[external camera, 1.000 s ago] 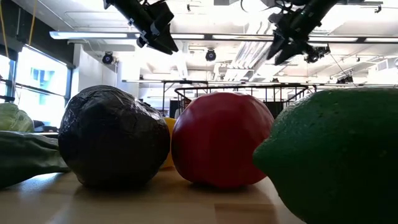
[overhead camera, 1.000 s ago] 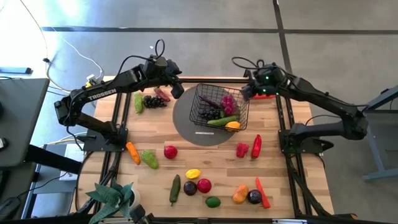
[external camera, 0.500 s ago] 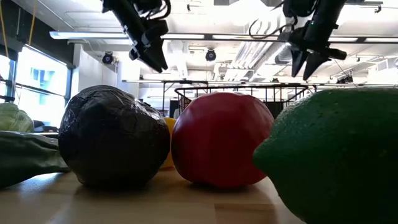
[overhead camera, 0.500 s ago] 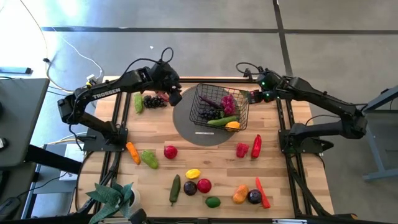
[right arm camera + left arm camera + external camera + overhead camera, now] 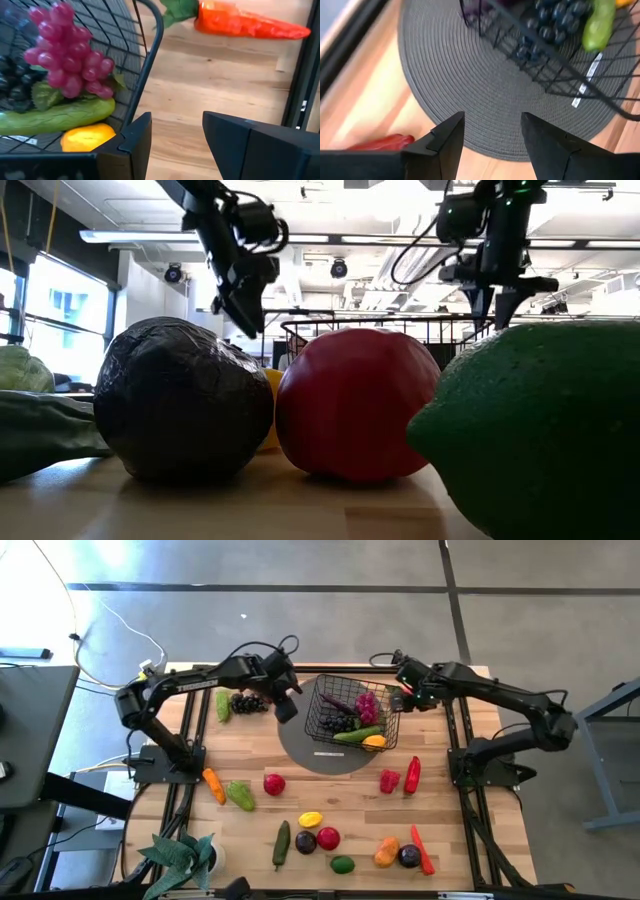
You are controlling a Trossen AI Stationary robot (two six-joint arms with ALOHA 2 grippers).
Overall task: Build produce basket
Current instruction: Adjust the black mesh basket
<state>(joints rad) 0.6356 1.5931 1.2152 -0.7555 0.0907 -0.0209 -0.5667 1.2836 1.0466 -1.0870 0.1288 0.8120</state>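
Left gripper (image 5: 490, 145): jaws apart, empty, over the grey mat (image 5: 470, 100).
Right gripper (image 5: 175, 145): jaws apart, empty, beside the basket (image 5: 355, 710) (grapes (image 5: 70, 50) inside).

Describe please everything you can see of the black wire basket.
The basket is square, of black wire mesh with open grid sides. It stands upright on a round grey mat at the table's far middle. Inside lie pink grapes, dark grapes, a green cucumber and a yellow-orange fruit. Neither end effector touches it.
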